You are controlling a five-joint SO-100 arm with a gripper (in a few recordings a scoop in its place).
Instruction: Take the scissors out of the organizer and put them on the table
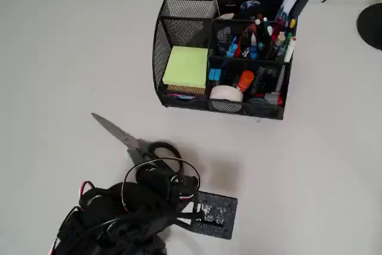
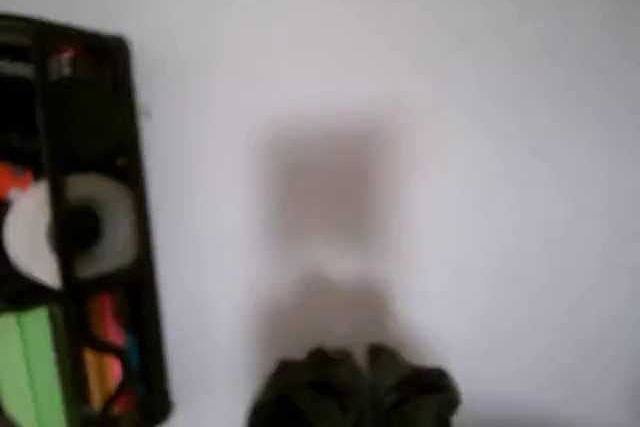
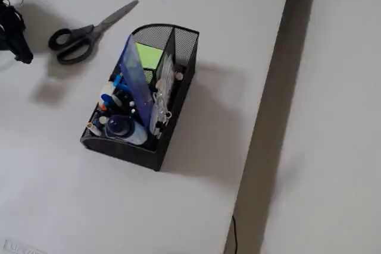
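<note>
Robot gripper (image 3: pixel 21 52) is hovering just beside the scissors (image 1: pixel 134 143) — lying flat on the table (image 1: pixel 310 177), blades pointing away from the organizer (image 1: pixel 179 16) — jaw state indiscernible.

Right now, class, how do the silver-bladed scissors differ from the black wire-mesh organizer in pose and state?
The silver-bladed scissors with dark handle loops lie flat and closed; the black wire-mesh organizer stands upright. The scissors are a single solid tool; the organizer is a see-through container crowded with pens, a green pad and tape. Both rest on the off-white table, apart from each other.
</note>
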